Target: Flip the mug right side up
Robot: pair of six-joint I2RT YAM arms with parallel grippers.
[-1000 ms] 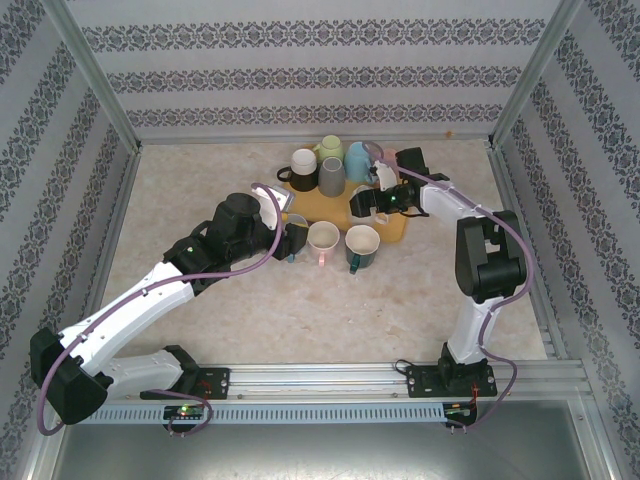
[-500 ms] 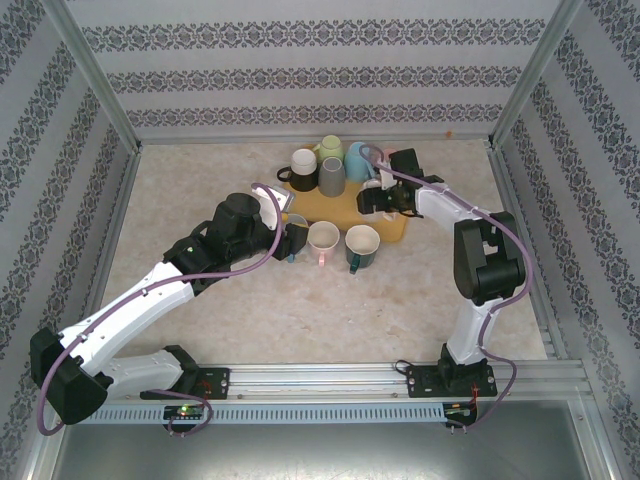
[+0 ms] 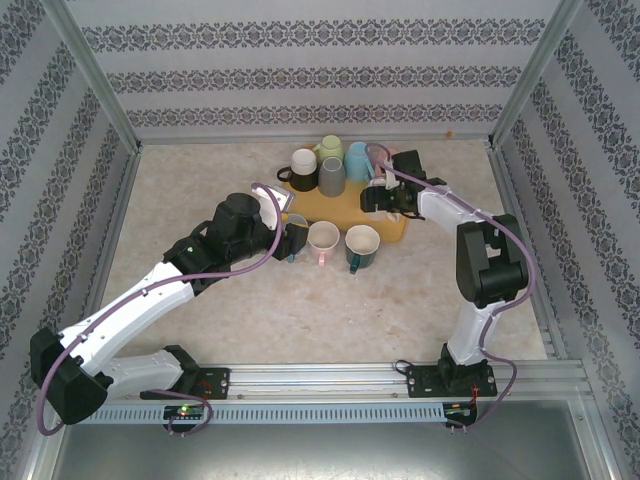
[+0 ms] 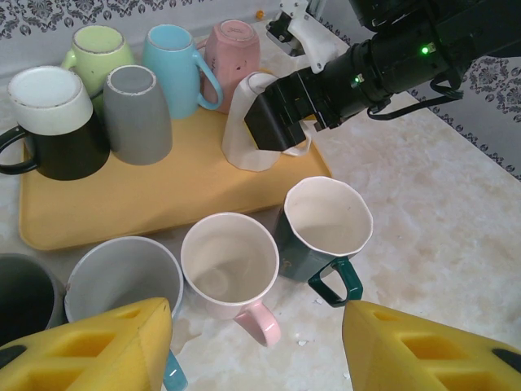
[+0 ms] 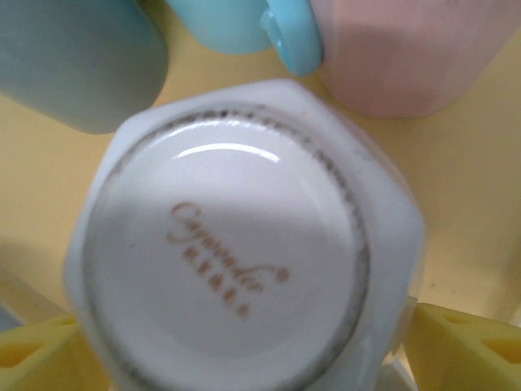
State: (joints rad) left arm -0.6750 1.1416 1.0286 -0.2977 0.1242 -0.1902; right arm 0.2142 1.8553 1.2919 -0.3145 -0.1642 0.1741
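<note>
On the tray (image 4: 122, 199), six mugs (image 4: 137, 114) (white mug (image 5: 228, 261) inverted); left claw (image 4: 256, 346) released; right claw (image 5: 244, 354), grip unclear.

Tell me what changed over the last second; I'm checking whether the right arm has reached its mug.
The right gripper moved a little to the right over the yellow tray and now straddles the upside-down white faceted ceramic mug with jaws open. The left gripper stayed open above the upright pink mug; no mug visibly shifted.
</note>
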